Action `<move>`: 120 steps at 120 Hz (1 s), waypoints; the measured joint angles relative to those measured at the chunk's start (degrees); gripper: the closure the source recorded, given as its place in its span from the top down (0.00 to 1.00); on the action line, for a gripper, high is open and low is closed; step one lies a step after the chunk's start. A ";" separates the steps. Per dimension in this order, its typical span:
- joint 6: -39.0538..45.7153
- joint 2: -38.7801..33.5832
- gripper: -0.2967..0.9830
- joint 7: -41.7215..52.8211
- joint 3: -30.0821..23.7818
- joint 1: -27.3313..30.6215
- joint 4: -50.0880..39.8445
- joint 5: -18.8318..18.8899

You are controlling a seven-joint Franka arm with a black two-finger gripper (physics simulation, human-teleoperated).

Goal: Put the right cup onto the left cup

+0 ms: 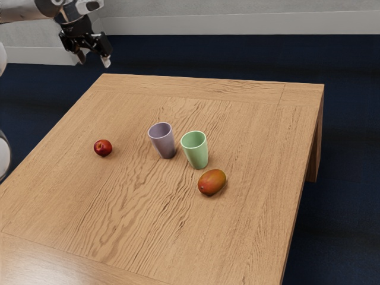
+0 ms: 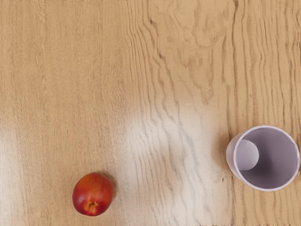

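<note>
Dark blue floor (image 1: 350, 196) lies around the wooden table (image 1: 119, 208). On the wood, the purple cup (image 1: 162, 143) and green cup (image 1: 196, 152) stand upright, apart but near each other. A mango (image 1: 212, 182) lies just beside the green cup; a red fruit (image 1: 103, 148) sits on the purple cup's other side. My gripper (image 1: 94, 60) hangs raised, fingers spread.

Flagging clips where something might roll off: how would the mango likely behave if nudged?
The mango would probably roll, given its rounded, smooth-looking skin and the flat table. Being longer than it is wide, it may curve or wobble rather than run straight. It looks firm, so I'd expect little squashing.
</note>
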 joint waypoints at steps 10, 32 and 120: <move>0.14 -1.37 0.76 0.30 -3.83 1.35 -1.43 0.65; 2.75 2.13 0.76 -0.31 -7.68 1.85 -0.29 1.00; 18.62 9.95 0.76 -37.25 -22.32 -1.82 -14.28 -2.50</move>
